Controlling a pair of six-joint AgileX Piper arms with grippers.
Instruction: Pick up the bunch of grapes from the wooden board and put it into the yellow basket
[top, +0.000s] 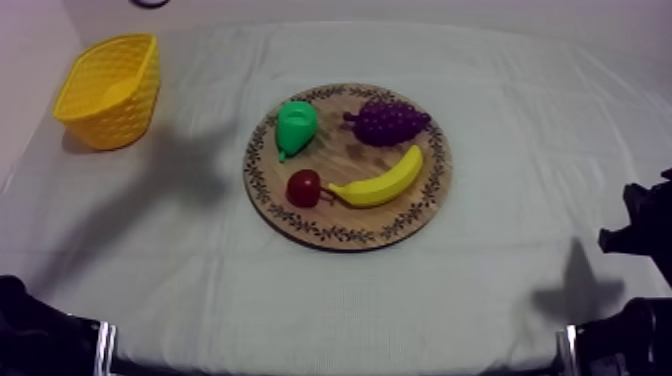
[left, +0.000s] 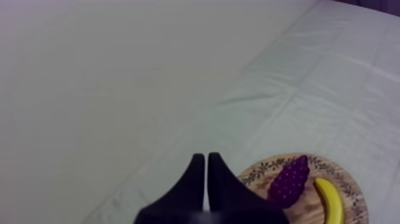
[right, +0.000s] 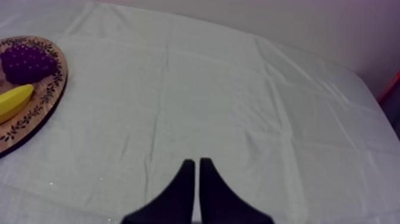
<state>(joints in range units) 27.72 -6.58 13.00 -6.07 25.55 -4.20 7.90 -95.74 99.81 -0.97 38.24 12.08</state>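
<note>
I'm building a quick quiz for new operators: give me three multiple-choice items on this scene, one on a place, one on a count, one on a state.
1. Where does the yellow basket stand? A far left; B far right; C front middle.
2. How many toy fruit lie on the wooden board? A two; B three; C four.
3. The left tool is: A open; B shut on nothing; C shut on a fruit.
Key: 1 A: seen far left from above; 2 C: pear, grapes, small red fruit, banana; 3 B: its fingers lie together in a narrow wedge.
</note>
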